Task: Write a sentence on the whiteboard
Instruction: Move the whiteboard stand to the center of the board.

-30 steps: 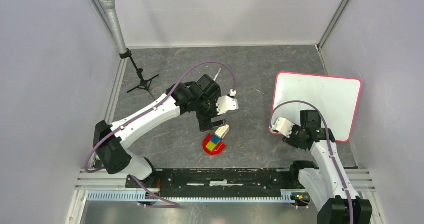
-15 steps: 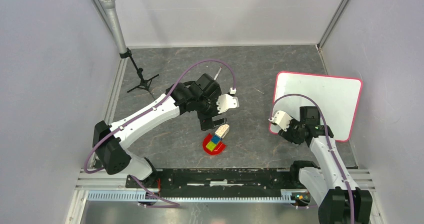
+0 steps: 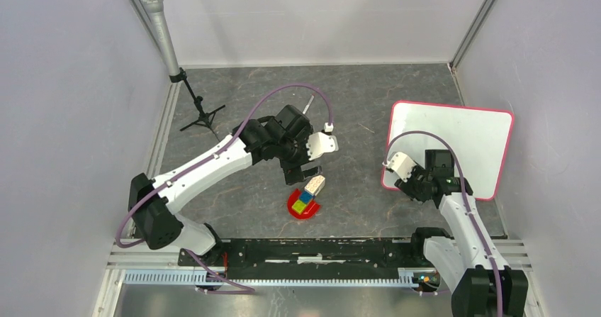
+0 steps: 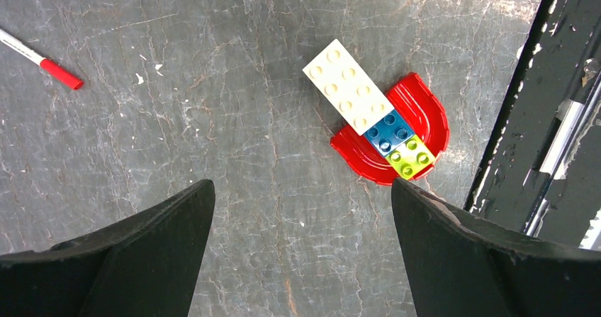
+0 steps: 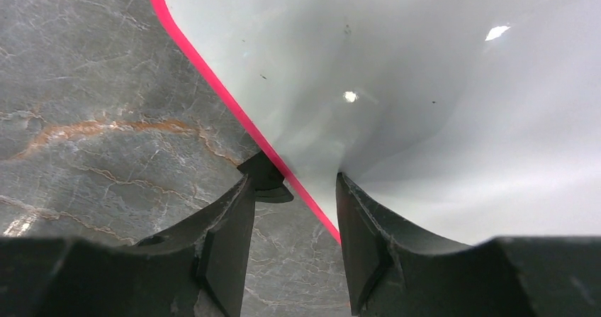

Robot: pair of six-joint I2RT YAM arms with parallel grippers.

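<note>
Right end effector (image 5: pixel 292 189) has edged along the whiteboard's (image 3: pixel 453 143) left rim, fingers (image 5: pixel 227 232) apart astride it; likely stiff, thin, slick: pinch there. Left end effector (image 4: pixel 301 189) gapes.

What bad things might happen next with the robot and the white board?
1. The right gripper sits open over the whiteboard at its thin pink edge. If it closes there, it might slip off or shove the board sideways.
2. The left gripper hangs open above the toy bricks, while the red-capped pen lies far off at the view's edge. Reaching for it, the fingers might knock the bricks.
</note>
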